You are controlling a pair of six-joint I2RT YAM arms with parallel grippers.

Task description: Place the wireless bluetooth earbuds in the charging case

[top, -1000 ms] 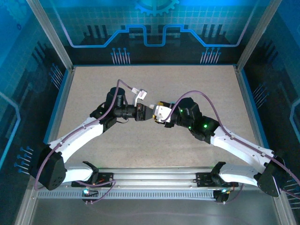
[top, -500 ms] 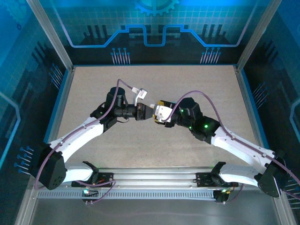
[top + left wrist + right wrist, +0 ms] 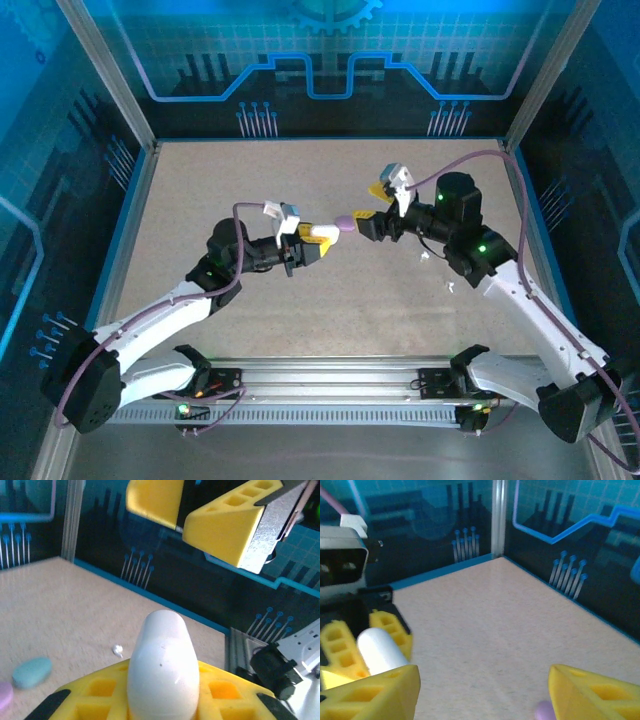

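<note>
1. Your right arm has drawn back since a second ago, when your pincers met nose to nose at the middle of the tabletop [image 3: 250, 180]. The left arm now sits a little higher, and the right arm has swung out toward the far right.
2. Your left pincer [image 3: 320, 235] is clamped on a white capsule-shaped piece [image 3: 162, 665]. Its rounded end pokes out past the yellow fingers.
3. Your right pincer [image 3: 372, 208] stands part open with nothing between its fingers, facing the left one across a gap.
4. You have a purple oval piece [image 3: 345, 224] lying flat on the tabletop in that gap, between the two pincers. From the left wrist, a teal oval piece [image 3: 31, 671] lies just beside it.
5. One tiny pale earbud [image 3: 117, 650] lies loose on the tabletop beyond the teal piece — apart from both pincers.
6. Two white specks [image 3: 425, 257] lie near your right forearm — too small to tell what they are.
</note>
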